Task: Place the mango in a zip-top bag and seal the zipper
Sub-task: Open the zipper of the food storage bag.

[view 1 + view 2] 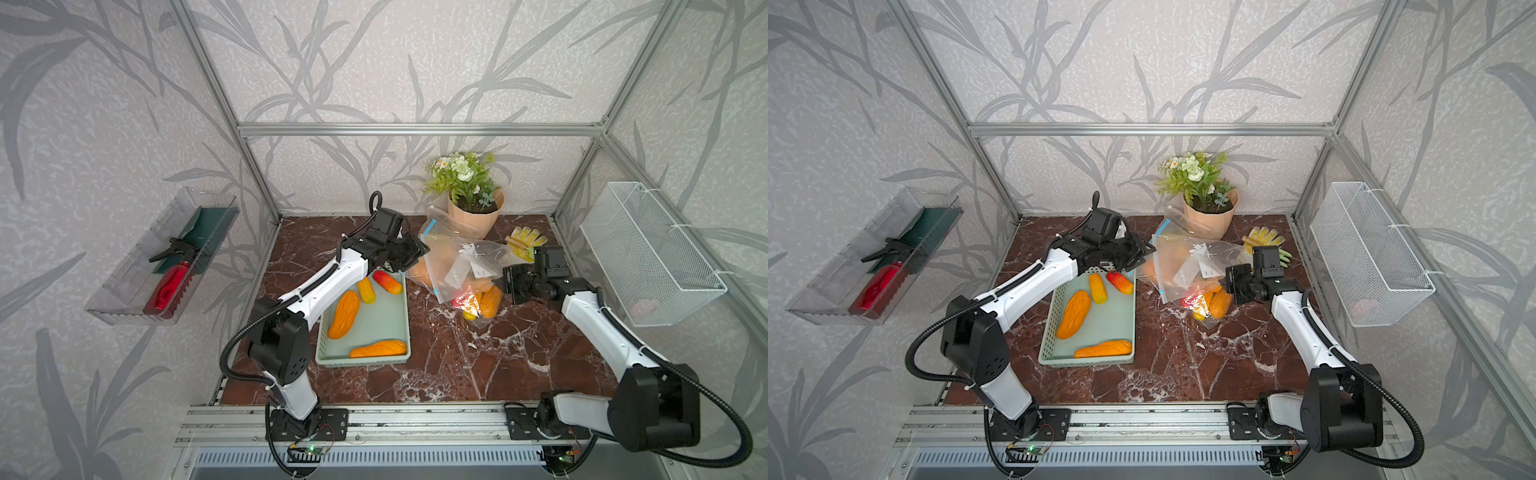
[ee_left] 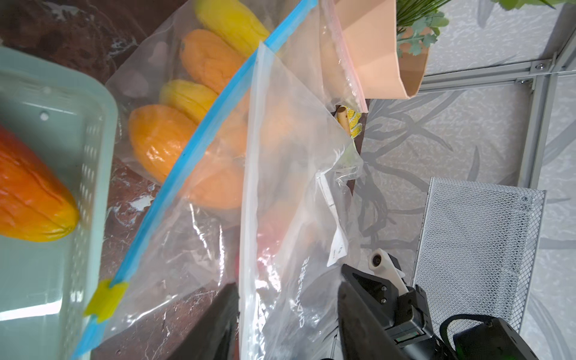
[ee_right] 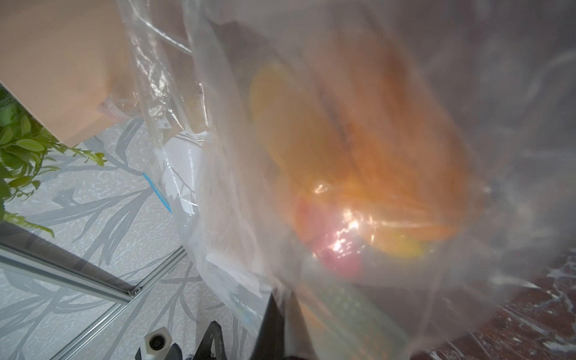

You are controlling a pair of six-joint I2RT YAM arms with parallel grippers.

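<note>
The zip-top bag point(image 1: 455, 266) is a crinkly sack of clear film. It lies crumpled on the red-brown marbled tabletop point(image 1: 478, 365), between the mint-green perforated basket point(image 1: 361, 360) and the right gripper point(image 3: 274, 308), just in front of a flower pot point(image 1: 476, 218) wrapped in peach paper. Several mangoes point(image 2: 163, 140) show through the film, orange and yellow with glossy, ribbed skins, and one is reddish. The zipper point(image 2: 199, 137) is a narrow light-blue strip curving along the bag's mouth, with a small yellow slider point(image 2: 106, 296) near one end. The left gripper point(image 2: 286, 277) stands at the mouth with its jaws spread apart and a sheet of film hanging between them. The right gripper is pressed together on a fold of the bag's side away from the basket. Four spare mangoes point(image 1: 344, 313), ribbed and elongated, lie in the basket.
</note>
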